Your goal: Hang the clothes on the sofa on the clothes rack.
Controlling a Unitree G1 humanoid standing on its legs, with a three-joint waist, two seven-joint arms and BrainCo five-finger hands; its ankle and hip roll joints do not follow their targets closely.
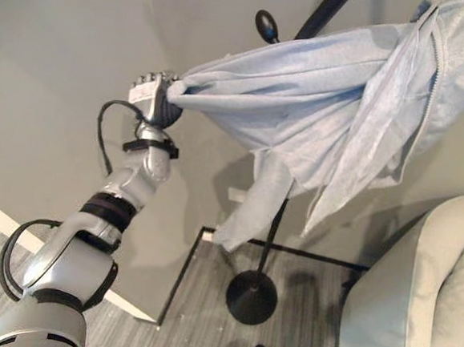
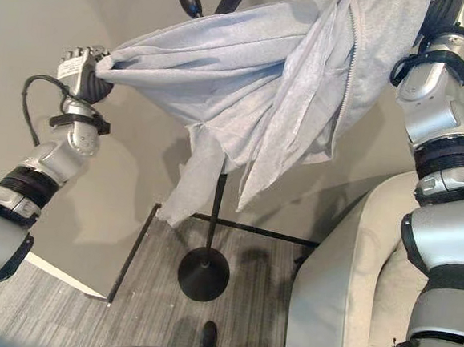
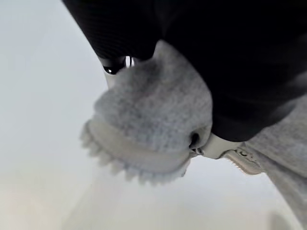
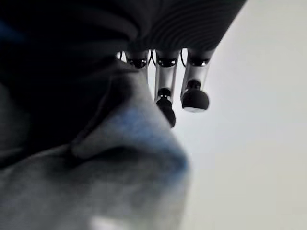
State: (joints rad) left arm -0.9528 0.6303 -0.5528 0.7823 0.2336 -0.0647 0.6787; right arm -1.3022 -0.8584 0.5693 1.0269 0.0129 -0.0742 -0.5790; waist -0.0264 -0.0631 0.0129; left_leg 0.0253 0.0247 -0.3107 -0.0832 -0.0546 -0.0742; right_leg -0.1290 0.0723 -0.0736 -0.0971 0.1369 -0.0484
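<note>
The left hand (image 3: 230,72), under its dark ribbed cover, is closed around a bunched fold of a light grey fleece jacket (image 3: 153,120). The jacket's toothed zipper edge bulges out past the hand, and a metal zipper pull (image 3: 242,160) shows beside it. A pale wall (image 3: 43,120) lies behind.

Left arm: raised and extended up toward the clothes rack (image 1: 281,217), wrist bent. Left hand (image 1: 154,95): fingers curled tight round a bunched edge of the grey jacket (image 1: 325,108), left of the rack's pole. Right arm: raised steeply, right of the rack. Right hand (image 4: 168,96): up against the jacket's cloth, fingers half hidden, grip unclear.
</note>
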